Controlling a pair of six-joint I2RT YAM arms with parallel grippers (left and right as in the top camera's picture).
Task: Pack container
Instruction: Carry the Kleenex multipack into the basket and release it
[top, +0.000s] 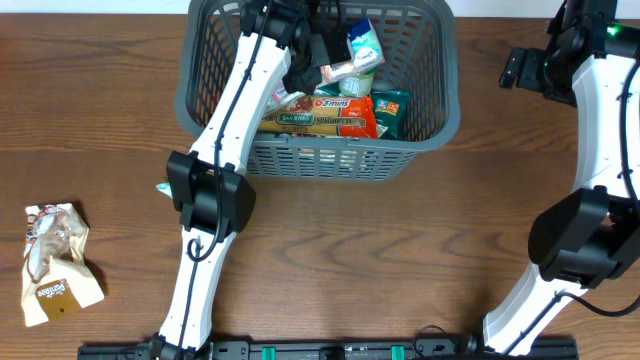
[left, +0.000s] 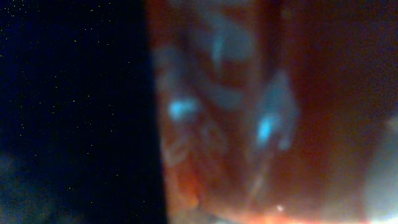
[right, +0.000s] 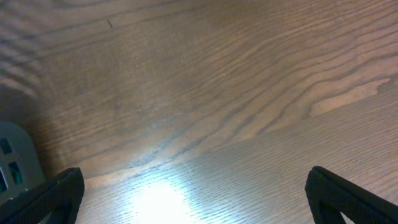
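While the left jaws, their spread untellable through blur, sit inside the large dark grey slotted plastic basket (top: 400, 160), a crumpled tan snack bag (top: 55, 262) lies well front-left of them, lengthwise toward the robot, farther from the wide-spread empty right jaws.

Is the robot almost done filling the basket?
Nearly. Several packets already lie in the basket. The left gripper is down inside it, close against an orange packet; I can't tell if it holds anything. One bag waits on the table. The right gripper is open and empty.
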